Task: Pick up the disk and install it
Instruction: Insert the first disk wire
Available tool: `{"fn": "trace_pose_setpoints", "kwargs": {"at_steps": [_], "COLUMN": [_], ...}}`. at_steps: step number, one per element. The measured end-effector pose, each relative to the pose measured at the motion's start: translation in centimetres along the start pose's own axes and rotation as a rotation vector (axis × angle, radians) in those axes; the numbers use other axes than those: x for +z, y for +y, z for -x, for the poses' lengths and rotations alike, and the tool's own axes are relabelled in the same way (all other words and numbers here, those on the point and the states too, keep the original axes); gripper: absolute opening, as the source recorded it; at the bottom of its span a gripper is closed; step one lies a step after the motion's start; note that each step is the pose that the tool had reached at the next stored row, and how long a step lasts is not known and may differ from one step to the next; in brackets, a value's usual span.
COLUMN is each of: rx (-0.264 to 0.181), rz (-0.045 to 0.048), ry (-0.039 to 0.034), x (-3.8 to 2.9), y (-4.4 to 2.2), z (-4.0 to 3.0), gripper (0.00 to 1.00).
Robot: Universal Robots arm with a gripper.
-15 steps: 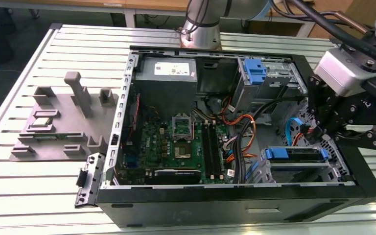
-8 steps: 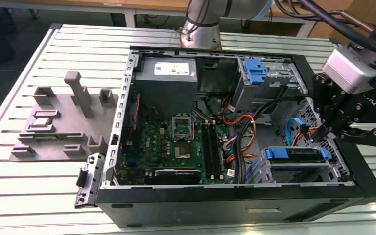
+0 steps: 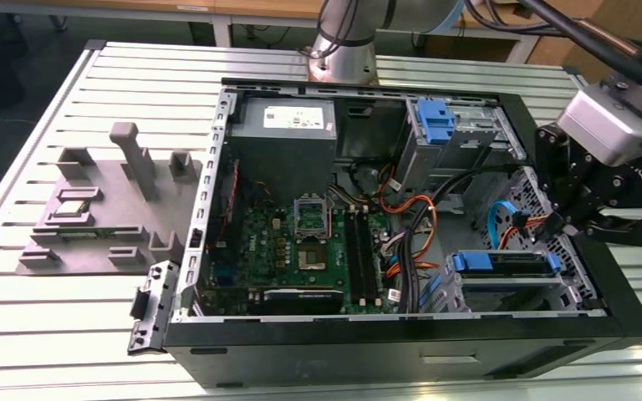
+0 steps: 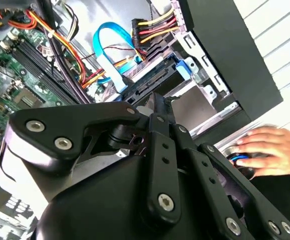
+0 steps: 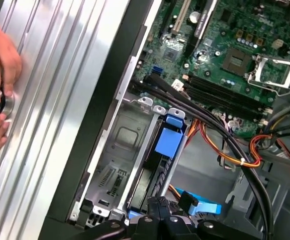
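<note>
Whether the jaws are open or closed cannot be told, and nothing is seen in their hold. The black gripper (image 3: 622, 227) hangs on the arm's grey wrist over the side wall of the open computer case (image 3: 410, 351), on the exterior view's right. The disk (image 3: 507, 264) lies just beside it, seated in the metal drive cage (image 3: 561, 292) at the case corner, with its blue rail showing. A blue flat cable (image 3: 497, 221) and orange, yellow and red wires (image 3: 416, 217) loop between the cage and the green motherboard (image 3: 310, 242). A grey power supply (image 3: 285, 125) sits at the far wall. In the second wrist view, a person's hand (image 4: 267, 150) rests on a round knob (image 4: 240, 161) on the slatted aluminium table (image 3: 31, 326).
</note>
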State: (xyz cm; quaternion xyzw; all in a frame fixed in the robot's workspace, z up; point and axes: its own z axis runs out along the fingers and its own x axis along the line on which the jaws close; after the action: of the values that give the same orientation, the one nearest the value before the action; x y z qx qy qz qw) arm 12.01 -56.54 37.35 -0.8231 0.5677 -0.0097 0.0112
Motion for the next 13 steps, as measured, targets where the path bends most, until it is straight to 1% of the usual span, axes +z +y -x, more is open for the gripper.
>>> {"fn": "trace_pose_setpoints", "kwargs": {"at_steps": [1,2,4,5,6,7,13], "rx": [-0.007,-0.007,-0.007,-0.008,-0.014,-0.026,-0.116], "rz": [-0.0104,-0.0234,-0.0463,-0.0554,-0.0604,-0.0626,-0.0719], "ry": [0.0038,0.0088,0.0178,0.0212,0.0229,0.0238,0.0249], "x": [0.00,0.01,0.03,0.05,0.09,0.11,0.31], "y": [-0.01,-0.01,-0.01,-0.02,-0.03,-0.03,-0.02], "z": [0.01,0.00,0.01,0.05,0.06,0.05,0.06], "gripper": [0.10,0.10,0.10,0.10,0.10,0.10,0.10]}}
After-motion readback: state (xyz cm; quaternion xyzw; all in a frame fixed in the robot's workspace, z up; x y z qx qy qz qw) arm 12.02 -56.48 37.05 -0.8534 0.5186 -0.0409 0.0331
